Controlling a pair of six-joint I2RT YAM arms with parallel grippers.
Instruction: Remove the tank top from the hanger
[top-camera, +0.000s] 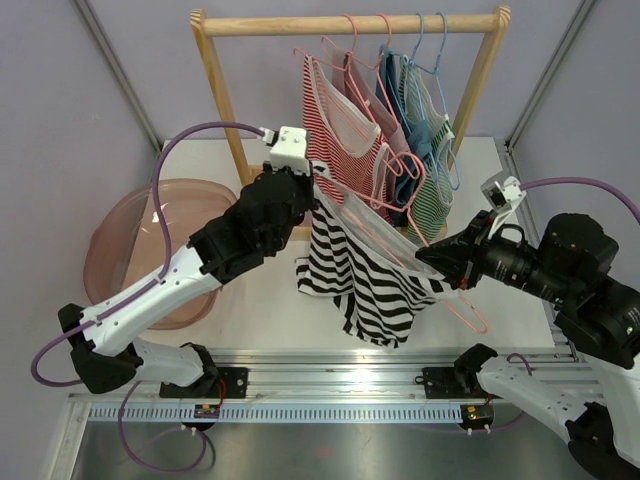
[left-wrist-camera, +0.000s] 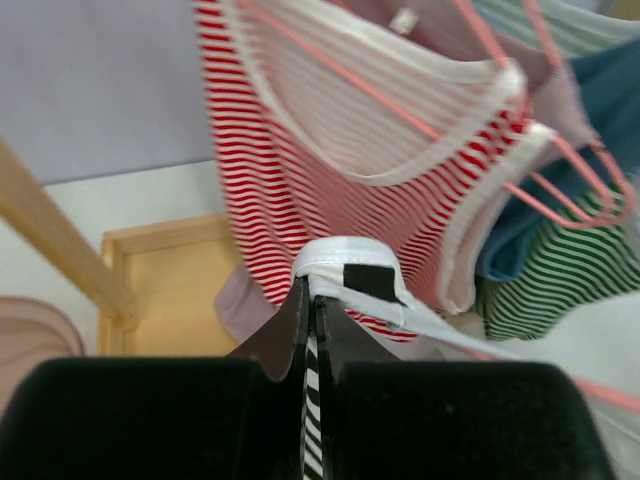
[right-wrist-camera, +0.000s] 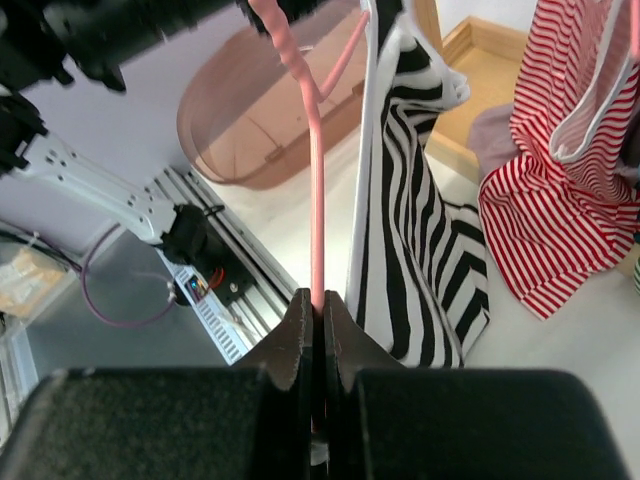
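Note:
A black-and-white striped tank top (top-camera: 365, 275) hangs on a pink hanger (top-camera: 400, 240) held in the air in front of the rack. My left gripper (top-camera: 312, 188) is shut on the top's white shoulder strap (left-wrist-camera: 350, 275); striped cloth runs between its fingers (left-wrist-camera: 316, 400). At the hanger's lower right end my right gripper (top-camera: 432, 262) is shut on the pink hanger rod (right-wrist-camera: 316, 220). In the right wrist view the tank top (right-wrist-camera: 420, 240) drapes down just right of that rod.
The wooden rack (top-camera: 345, 24) stands behind, with a red-striped top (top-camera: 345, 130) and blue and green garments (top-camera: 425, 160) on hangers. A pink translucent tub (top-camera: 140, 245) sits at the left. The rack's wooden base (left-wrist-camera: 170, 280) lies below the left gripper.

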